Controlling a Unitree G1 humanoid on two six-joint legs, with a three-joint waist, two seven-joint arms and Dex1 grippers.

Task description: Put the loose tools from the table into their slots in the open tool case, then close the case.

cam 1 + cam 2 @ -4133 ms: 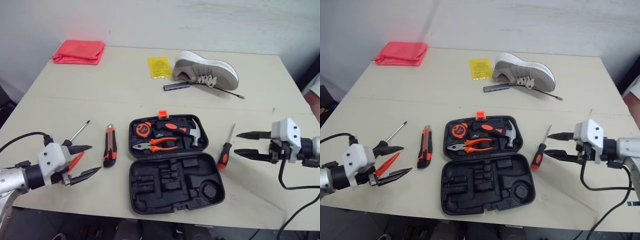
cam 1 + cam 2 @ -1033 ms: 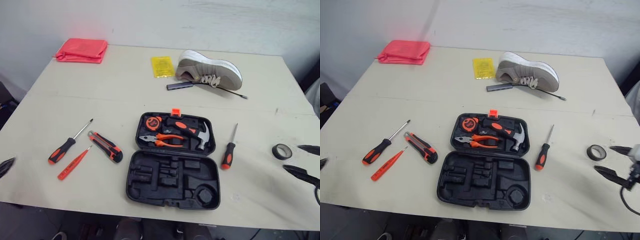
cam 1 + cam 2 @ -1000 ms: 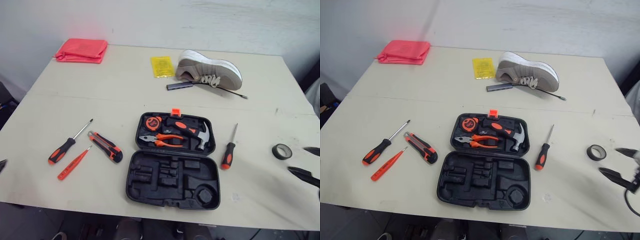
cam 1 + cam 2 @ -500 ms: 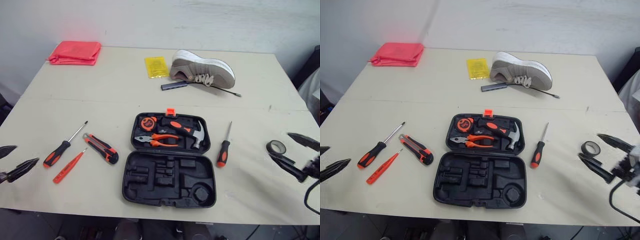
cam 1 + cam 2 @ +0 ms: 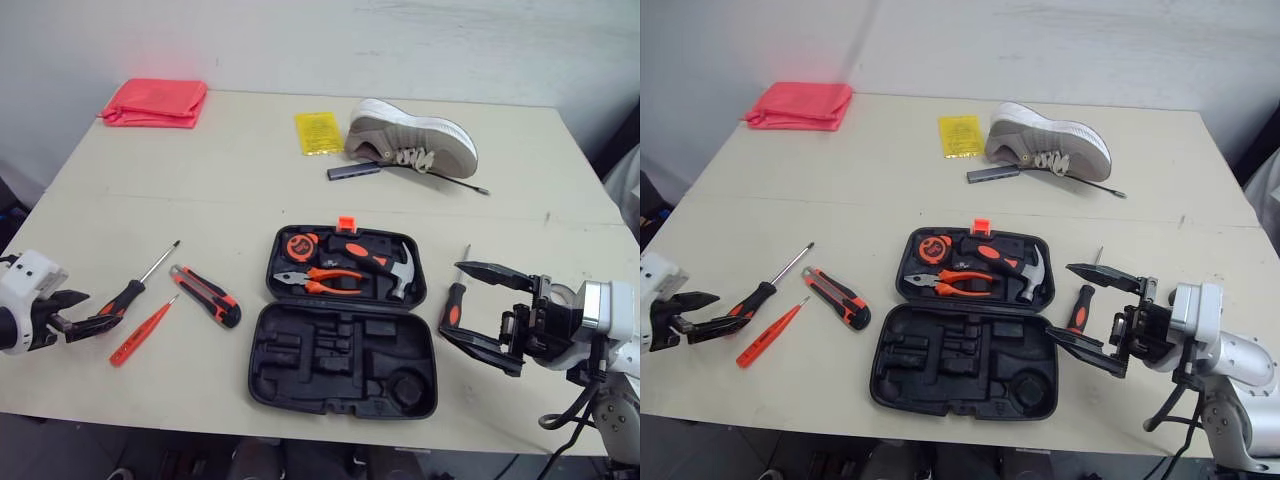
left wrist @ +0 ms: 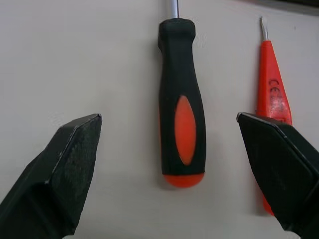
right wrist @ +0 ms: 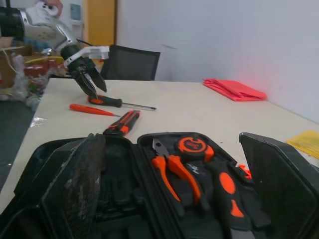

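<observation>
The black tool case (image 5: pixel 345 320) lies open at the table's middle. Its far half holds a tape measure, pliers (image 5: pixel 318 281) and a hammer; the near half has empty slots. To its left lie a black-and-orange screwdriver (image 5: pixel 130 295), a thin orange screwdriver (image 5: pixel 140 330) and a utility knife (image 5: pixel 205 297). My left gripper (image 5: pixel 95 310) is open at the first screwdriver's handle (image 6: pixel 180 99), which lies between its fingers untouched. Right of the case another screwdriver (image 5: pixel 455 300) lies on the table. My right gripper (image 5: pixel 450 300) stands open, pointing at the case, its fingers well above the table.
A grey shoe (image 5: pixel 412 138), a yellow packet (image 5: pixel 317 132), a grey adapter (image 5: pixel 352 171) and a pink cloth (image 5: pixel 153 102) sit on the far part of the table. A person's sleeve (image 5: pixel 625 180) shows at the right edge.
Both grippers have come in from the picture's edges: the left up to the black-and-orange screwdriver, the right leftward past the tape roll to the screwdriver beside the case.
</observation>
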